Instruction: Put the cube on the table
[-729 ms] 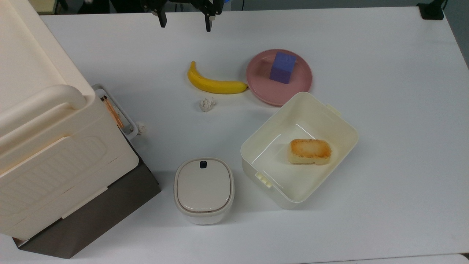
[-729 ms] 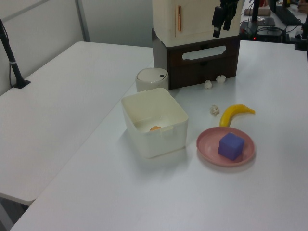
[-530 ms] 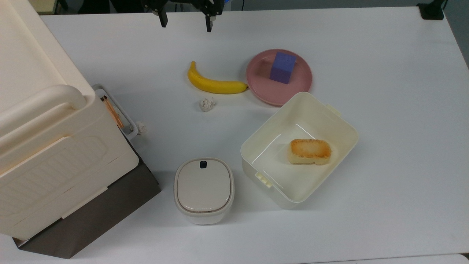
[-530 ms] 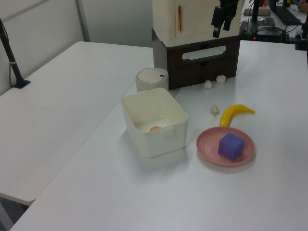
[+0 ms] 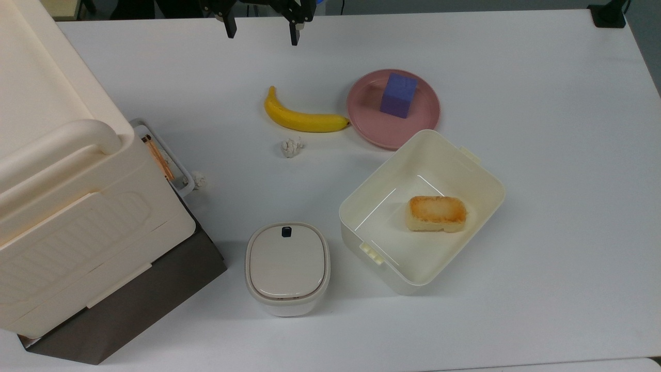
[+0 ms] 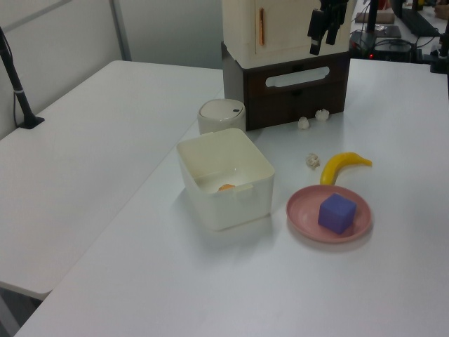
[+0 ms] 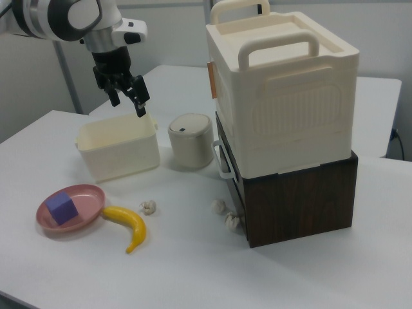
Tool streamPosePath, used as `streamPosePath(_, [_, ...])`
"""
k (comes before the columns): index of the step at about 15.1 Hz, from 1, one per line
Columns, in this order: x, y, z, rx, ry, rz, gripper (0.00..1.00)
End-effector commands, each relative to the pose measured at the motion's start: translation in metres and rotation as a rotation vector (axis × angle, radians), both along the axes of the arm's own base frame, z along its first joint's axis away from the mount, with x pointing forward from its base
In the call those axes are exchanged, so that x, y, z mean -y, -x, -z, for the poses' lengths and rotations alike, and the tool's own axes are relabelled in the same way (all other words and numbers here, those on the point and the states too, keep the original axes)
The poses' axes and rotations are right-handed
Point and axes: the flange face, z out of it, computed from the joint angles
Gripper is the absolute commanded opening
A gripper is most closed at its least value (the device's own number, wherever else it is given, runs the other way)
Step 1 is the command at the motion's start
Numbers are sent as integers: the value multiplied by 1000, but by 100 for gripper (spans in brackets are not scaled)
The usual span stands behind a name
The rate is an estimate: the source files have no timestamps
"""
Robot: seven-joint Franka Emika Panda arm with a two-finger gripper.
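The blue-purple cube (image 5: 398,95) (image 6: 337,213) (image 7: 62,208) stands upright on the round pink plate (image 5: 423,121) (image 6: 305,210) (image 7: 90,199), which rests on the white table (image 5: 542,155) (image 6: 105,154). My gripper (image 5: 261,32) (image 6: 320,33) (image 7: 129,98) hangs open high above the table's far edge in the top view, well to the left of the plate, with nothing between its dark fingers (image 5: 229,28).
A banana (image 5: 302,118) lies left of the plate in the top view, with a crumpled white ball (image 5: 292,148) below it. A cream bin (image 5: 485,170) holds toasted bread (image 5: 437,213). A lidded canister (image 5: 287,267) and a cream container stacked on a brown box (image 5: 77,217) stand at the top view's left.
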Motion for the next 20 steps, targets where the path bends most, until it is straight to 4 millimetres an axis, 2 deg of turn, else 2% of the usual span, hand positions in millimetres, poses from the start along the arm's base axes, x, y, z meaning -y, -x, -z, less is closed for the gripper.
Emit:
streamPosePath(1, [1, 7, -2, -13, -1, -74, 100])
streamPosePath(13, [-1, 10, 5, -59, 53, -96, 100])
streamPosePath(16, [-18, 11, 8, -67, 54, -118, 100])
streamPosePath(20, [-28, 17, 21, -125, 71, -122, 100])
